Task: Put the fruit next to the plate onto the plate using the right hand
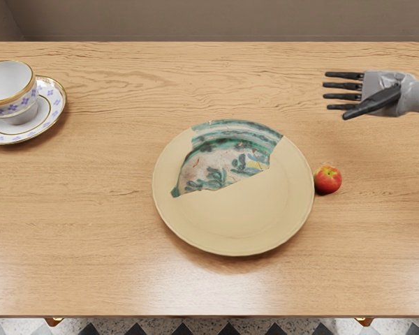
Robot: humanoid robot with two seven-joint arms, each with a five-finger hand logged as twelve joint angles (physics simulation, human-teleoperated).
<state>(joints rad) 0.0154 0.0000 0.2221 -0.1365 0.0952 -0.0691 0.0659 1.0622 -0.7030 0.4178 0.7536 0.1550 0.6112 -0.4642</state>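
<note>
A small red apple (327, 179) lies on the wooden table just right of the plate's rim. The plate (265, 216) is round and beige, with a green and white painted patch on its upper left half, and nothing lies on it. My right hand (353, 94) comes in from the right edge, well behind and slightly right of the apple, above the table. Its fingers (342, 86) are stretched out straight toward the left and hold nothing. The left arm does not show.
A white cup (8, 85) with a gold rim and blue flower pattern stands on a matching saucer (38, 118) at the far left. The table's front edge runs along the bottom of the view.
</note>
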